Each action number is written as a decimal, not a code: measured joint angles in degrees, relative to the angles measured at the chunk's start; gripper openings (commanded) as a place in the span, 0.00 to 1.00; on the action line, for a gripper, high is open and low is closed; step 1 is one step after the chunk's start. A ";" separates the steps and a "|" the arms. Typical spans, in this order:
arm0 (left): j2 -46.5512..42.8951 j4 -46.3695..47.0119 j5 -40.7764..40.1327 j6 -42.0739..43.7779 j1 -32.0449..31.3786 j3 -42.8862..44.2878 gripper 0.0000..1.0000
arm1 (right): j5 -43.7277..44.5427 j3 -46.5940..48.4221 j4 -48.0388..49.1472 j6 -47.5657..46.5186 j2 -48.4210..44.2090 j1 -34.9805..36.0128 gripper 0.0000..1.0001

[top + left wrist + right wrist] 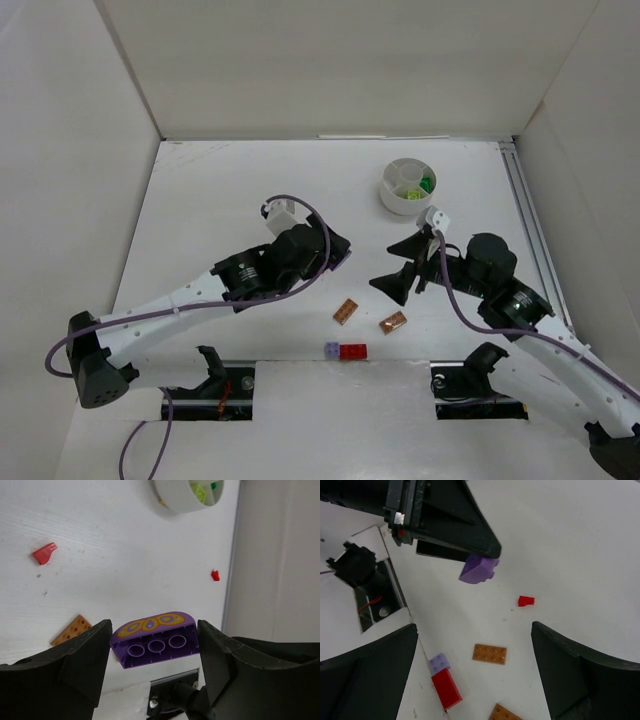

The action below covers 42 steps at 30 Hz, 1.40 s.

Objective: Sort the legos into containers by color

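My left gripper (pixel 154 630) is shut on a purple curved lego (pixel 155 639) with a yellow butterfly print, and the right wrist view shows it lifted off the table. My right gripper (pixel 474 630) stands open with nothing in it, above an orange-brown plate (pixel 489 653), a lilac brick (pixel 439 663) and a red brick (pixel 446 688). A second orange-brown plate (pixel 393 322) lies beside the first (pixel 346 311). The round white dish (pixel 408 186) of containers sits near the back edge, right of centre, with green and lime pieces in its wedges. A tiny red piece (pixel 525 600) lies apart.
White walls enclose the table on three sides. A metal rail (pixel 530 240) runs along the right edge. The arm mounts (pixel 225 385) sit in cut-outs at the near edge. Another red piece (pixel 45 553) lies on the table left of the dish.
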 measured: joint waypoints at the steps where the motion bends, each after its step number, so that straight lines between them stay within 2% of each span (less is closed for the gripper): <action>1: 0.00 0.90 -0.44 0.39 0.04 0.55 0.50 | 0.13 -0.02 1.46 0.76 0.55 1.14 1.00; 6: 0.00 4.55 -2.67 0.61 0.04 2.16 0.50 | 2.51 -0.85 11.06 5.92 3.89 6.69 1.00; 12: 0.02 7.41 -4.15 0.28 0.04 3.54 0.50 | 12.50 -2.27 21.35 12.55 7.17 10.86 0.97; 17: 0.00 9.49 -4.57 -0.15 0.04 3.54 0.50 | 20.98 -2.34 26.05 15.58 10.36 12.39 0.96; 20: 0.00 10.36 -4.63 -0.28 0.04 3.54 0.50 | 24.44 -2.21 27.36 16.26 12.81 13.00 0.90; 22: -0.04 10.78 -4.66 -0.31 0.04 3.54 0.50 | 26.08 -2.10 28.22 16.52 14.82 13.00 0.82; 24: -0.13 11.21 -4.68 -0.31 0.04 3.54 0.50 | 27.56 -1.73 28.72 16.85 16.61 13.18 0.80; 25: -0.17 11.41 -4.68 -0.33 0.04 3.54 0.50 | 28.28 -1.55 28.98 16.87 17.27 13.42 0.75; 31: -0.31 12.13 -4.76 -0.33 0.04 3.54 0.50 | 31.50 -1.09 31.56 16.37 17.97 14.93 0.72; 33: -0.37 12.26 -4.79 -0.33 0.04 3.52 0.50 | 32.13 -0.83 32.59 16.17 17.97 14.93 0.65; 34: -0.39 12.37 -4.79 -0.33 0.04 3.52 0.50 | 32.24 -0.76 32.89 16.00 17.97 14.93 0.65; 35: -0.44 12.46 -4.79 -0.33 0.04 3.52 0.50 | 32.50 -0.72 33.46 15.98 17.94 14.93 0.52; 37: -0.46 12.61 -4.81 -0.33 0.04 3.52 0.50 | 32.83 -0.72 34.42 15.65 17.94 14.93 0.44; 38: -0.46 12.66 -4.81 -0.33 0.04 3.52 0.50 | 32.92 -0.72 34.91 15.69 17.97 14.93 0.34; 42: -0.50 13.29 -4.87 -0.44 0.07 3.52 0.52 | 33.55 -0.72 36.20 16.17 18.23 14.99 0.16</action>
